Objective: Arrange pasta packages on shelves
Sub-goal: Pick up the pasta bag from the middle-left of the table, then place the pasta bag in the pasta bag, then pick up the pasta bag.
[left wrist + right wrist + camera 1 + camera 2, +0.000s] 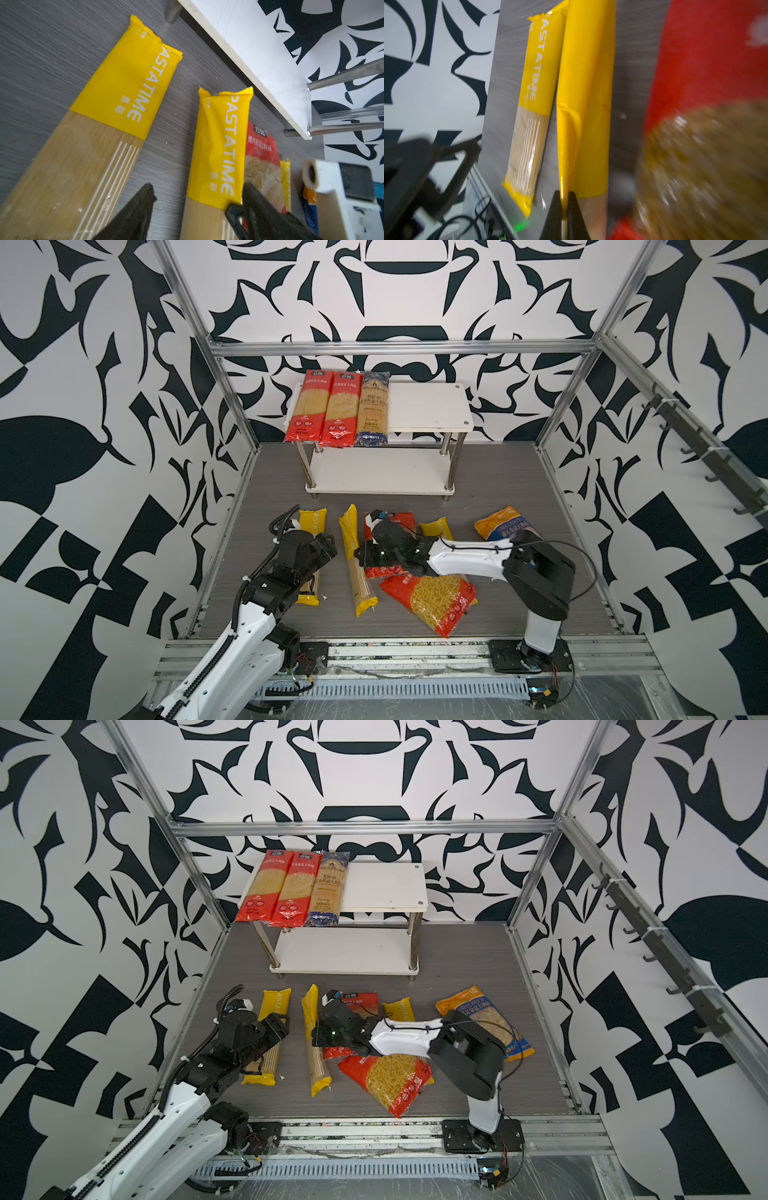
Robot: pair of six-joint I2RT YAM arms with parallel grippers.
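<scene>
Right gripper (564, 194) pinches a yellow pack (587, 104) by its seam; left gripper (197, 187) spread. Top shelf (428, 406) bears three packs (338, 406), right half bare.

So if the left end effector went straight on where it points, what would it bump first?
Probably the middle yellow pack, lying just ahead of the open left end effector. Its height is hard to judge, so it could meet the table beside that pack first.

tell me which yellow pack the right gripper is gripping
The middle yellow pack: the right gripper is shut on a fold of its film. The leftmost pack and the half-hidden third pack lie clear of its jaws.
</scene>
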